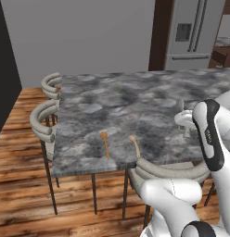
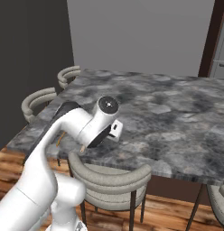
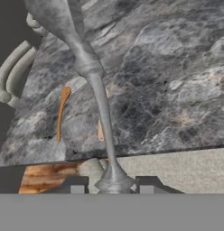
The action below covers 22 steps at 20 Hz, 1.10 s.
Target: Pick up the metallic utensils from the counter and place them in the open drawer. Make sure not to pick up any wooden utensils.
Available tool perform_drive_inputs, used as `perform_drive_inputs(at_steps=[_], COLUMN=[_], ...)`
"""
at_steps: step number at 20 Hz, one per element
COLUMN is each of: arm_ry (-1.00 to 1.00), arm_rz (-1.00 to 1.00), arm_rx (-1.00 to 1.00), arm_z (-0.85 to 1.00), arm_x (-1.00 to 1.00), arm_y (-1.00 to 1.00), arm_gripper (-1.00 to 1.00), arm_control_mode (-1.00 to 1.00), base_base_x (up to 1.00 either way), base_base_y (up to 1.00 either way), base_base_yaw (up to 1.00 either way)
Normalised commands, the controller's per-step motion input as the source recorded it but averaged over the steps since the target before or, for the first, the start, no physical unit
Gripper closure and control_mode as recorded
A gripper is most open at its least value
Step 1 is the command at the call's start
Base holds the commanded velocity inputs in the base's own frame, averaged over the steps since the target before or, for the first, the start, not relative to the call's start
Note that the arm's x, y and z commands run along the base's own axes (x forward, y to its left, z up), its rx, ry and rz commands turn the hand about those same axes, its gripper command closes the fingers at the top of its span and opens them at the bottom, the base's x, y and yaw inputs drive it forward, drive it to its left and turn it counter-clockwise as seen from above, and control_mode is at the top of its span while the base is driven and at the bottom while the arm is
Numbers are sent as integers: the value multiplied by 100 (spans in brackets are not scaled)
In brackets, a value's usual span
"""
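Observation:
My gripper (image 3: pixel 113 185) is shut on the base of a slim silver-grey metallic utensil (image 3: pixel 93 76), which runs up the middle of the hand view. From the left base view the gripper (image 1: pixel 182 116) holds that utensil (image 1: pixel 180 104) above the right part of the marbled counter (image 1: pixel 135 102). Two wooden utensils lie near the counter's front edge: an orange-brown spoon (image 1: pixel 105 143) (image 3: pixel 63 113) and a pale tan spoon (image 1: pixel 134 145) (image 3: pixel 100 130). In the right base view my arm covers the gripper. The drawer is out of view.
Round-backed stools stand at the counter's left end (image 1: pixel 42 121) and one is tucked under its front edge (image 1: pixel 170 170) (image 2: pixel 109 177), right below the hand. A steel fridge (image 1: pixel 193 32) stands behind the counter. The floor is wood.

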Motion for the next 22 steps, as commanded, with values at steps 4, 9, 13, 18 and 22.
perform_drive_inputs(at_steps=[4,9,13,18,22], arm_ry=[-33,-21,0,0,0], arm_rz=[0,0,0,0,0], arm_rx=[0,0,0,0,0], arm_z=[50,47,0,0,0], arm_x=[-62,-52,0,0,0], arm_y=[15,19,0,0,0], arm_gripper=[100,100,100,100,100], arm_control_mode=[-100,100,100,100,100], base_base_x=[0,-19,-96,-55,1], base_base_y=[0,5,46,97,100], base_base_yaw=[0,0,0,4,6])
